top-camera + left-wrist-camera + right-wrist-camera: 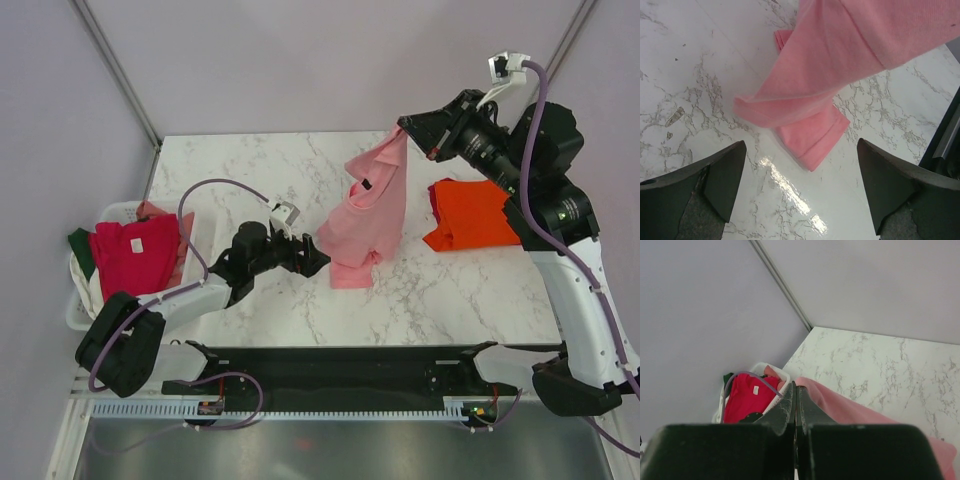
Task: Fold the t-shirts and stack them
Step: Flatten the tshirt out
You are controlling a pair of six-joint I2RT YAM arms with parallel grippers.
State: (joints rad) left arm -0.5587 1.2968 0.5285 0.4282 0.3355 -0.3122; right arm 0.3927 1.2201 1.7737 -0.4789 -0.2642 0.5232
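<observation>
Your right claw (401, 127) pinches the pink t-shirt (372, 205), which hangs below it onto the counter (250, 170). Your left claw (316, 254) stands wide, just beside the shirt's lower fold.

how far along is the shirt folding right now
Done: the orange shirt lies folded on the table. In hand: the right gripper holds the pink shirt up, the left gripper open near its lower end. Left: the crimson shirt and others in the basket.
</observation>
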